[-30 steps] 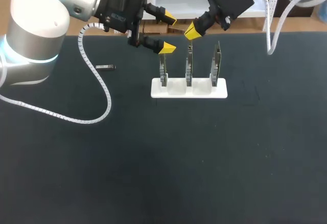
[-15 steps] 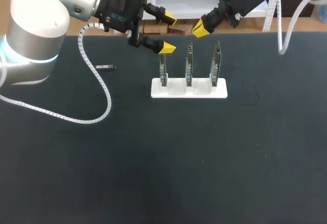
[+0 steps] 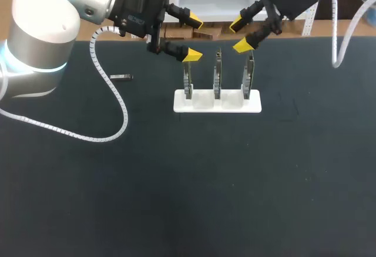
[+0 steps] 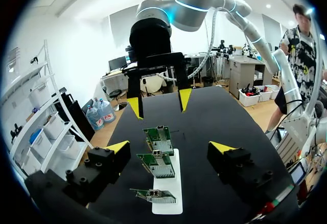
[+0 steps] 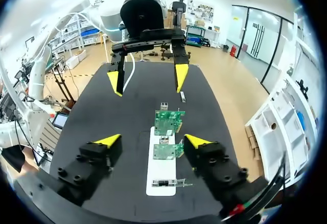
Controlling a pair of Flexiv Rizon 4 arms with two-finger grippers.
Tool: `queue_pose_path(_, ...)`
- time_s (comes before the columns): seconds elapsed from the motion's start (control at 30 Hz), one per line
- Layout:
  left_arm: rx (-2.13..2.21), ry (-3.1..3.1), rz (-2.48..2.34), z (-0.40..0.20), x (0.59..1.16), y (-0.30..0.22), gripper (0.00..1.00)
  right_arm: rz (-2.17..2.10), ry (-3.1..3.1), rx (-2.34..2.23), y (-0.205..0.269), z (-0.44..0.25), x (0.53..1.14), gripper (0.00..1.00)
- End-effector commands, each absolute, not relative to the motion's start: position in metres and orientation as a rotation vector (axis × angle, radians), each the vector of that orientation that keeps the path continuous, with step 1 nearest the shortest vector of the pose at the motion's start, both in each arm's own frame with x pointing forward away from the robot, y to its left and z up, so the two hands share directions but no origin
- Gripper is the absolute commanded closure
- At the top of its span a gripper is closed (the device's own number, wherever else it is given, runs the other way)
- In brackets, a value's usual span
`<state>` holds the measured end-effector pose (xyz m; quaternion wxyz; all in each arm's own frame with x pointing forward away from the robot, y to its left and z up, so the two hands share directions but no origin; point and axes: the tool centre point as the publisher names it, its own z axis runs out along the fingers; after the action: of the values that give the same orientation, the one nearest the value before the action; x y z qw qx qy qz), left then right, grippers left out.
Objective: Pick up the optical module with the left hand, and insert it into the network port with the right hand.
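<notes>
Both arms are up at the far side of the surface, facing each other across the white rack.

- Left fingers: spread wide, holding nothing. They hang just above the rack's end board on their own arm's side.
- Right fingers: also wide and empty. They hang just above the board at the opposite end. In the left wrist view they show beyond the rack, with the three boards lined up between the two pairs.
- Module: a small metal bar lying flat on the surface. It is well apart from the left fingers, out to the side of them away from the rack, under the left arm's reach. From the right wrist it shows past the farthest board, below and beside the left fingers. Nothing touches it.

Why so, as a judgement:
- The boards stand on edge in the rack's slots, so each board's metal socket, which I take for the port, is free to be reached rather than pressed against the surface.
- The module lies flat and alone, which leaves room for a pinch from above.
- The right fingers wait near the boards, where the insertion belongs.

Status: pick-up not yet done. The left fingers must first go sideways and down to the module. The bar is thin and low, so a poorly centred pinch could skid it.
</notes>
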<state>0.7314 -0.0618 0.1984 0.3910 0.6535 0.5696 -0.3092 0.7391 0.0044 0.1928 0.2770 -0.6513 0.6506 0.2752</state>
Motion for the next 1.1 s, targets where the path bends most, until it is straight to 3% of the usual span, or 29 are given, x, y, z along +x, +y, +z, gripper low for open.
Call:
queue_pose_path(0.03,1.661,1.451,-0.782,0.199,0.731,-0.062,0.00,0.655,1.753,-1.664,-0.010,0.196,0.726,0.00)
queue_pose_path(1.1,1.661,1.451,-0.782,0.199,0.731,-0.062,0.00,0.707,1.736,-1.720,-0.059,0.210,0.712,0.00)
